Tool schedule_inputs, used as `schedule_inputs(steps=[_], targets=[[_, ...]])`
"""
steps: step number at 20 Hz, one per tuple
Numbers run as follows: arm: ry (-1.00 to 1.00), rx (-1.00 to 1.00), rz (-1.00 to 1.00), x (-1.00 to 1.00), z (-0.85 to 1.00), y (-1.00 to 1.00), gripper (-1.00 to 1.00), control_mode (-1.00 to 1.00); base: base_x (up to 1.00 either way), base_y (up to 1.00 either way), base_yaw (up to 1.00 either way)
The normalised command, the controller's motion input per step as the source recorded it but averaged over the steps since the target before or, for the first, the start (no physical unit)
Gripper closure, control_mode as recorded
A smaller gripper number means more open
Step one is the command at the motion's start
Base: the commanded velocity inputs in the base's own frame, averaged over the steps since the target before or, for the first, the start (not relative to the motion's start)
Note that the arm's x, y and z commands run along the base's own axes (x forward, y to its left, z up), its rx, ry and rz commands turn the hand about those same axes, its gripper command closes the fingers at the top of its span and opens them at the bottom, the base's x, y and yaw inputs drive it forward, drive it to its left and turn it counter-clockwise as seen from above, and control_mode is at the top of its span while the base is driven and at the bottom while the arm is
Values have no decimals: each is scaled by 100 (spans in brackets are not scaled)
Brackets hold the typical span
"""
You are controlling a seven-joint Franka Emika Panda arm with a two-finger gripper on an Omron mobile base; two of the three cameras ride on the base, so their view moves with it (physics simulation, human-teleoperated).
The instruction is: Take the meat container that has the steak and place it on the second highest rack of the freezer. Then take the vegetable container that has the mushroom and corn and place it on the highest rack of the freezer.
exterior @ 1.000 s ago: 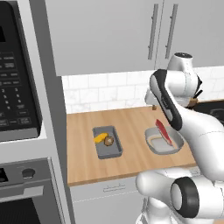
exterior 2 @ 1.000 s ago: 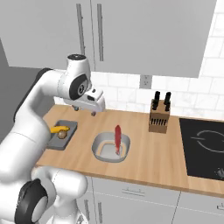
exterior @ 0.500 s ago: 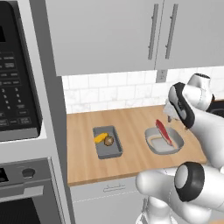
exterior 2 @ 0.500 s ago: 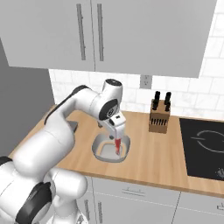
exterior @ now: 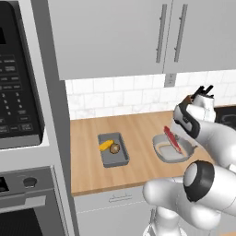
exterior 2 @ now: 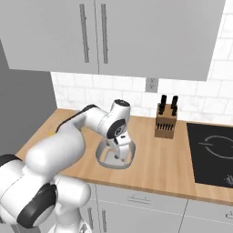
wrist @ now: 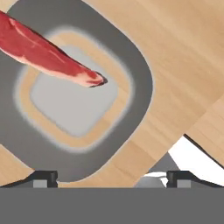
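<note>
The claw (wrist: 111, 177) hung directly over the meat container (wrist: 131, 65), its two dark finger tips spread wide apart and closed on nothing; in the hand view only the left tip stood at the near rim of the grey container, the right one well clear of it, and I could not tell whether the left one touched it. The steak (wrist: 48, 54) lay across the container (red with paler streaks, its narrow end reaching over the light middle of the bowl); in the left base view the steak (exterior: 171, 138) leaned tilted against the container (exterior: 168, 154), which sat on the wooden counter (exterior: 138, 126) just in front of the arm's wrist. The vegetable container (exterior: 113, 150) stood well apart from it, further along the counter toward the oven side, holding the yellow corn (exterior: 105, 145) and the brown mushroom (exterior: 115, 148) touching each other at its far end. In the right base view the arm bent down over the meat container (exterior 2: 116, 154), hiding most of the steak; a knife block (exterior 2: 165, 123) stood near the tiled wall between that container and the black cooktop (exterior 2: 214, 152); grey wall cabinets (exterior 2: 113, 32) hung above the counter.
</note>
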Motion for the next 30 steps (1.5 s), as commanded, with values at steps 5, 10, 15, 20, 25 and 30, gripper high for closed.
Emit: schedule_inputs(steps=[5, 10, 15, 20, 25, 30], targets=[[8, 0, -18, 0, -57, 0, -100, -100, 0, 0, 0], [2, 0, -13, 4, -47, 0, -100, -100, 0, 0, 0], [0, 0, -7, 8, -46, 0, -100, -100, 0, 0, 0], [-4, 0, 0, 15, -16, 0, -100, -100, 0, 0, 0], [-2, 0, 0, 15, -14, 0, -100, -100, 0, 0, 0], [0, 0, 0, 10, -23, 0, -100, -100, 0, 0, 0]])
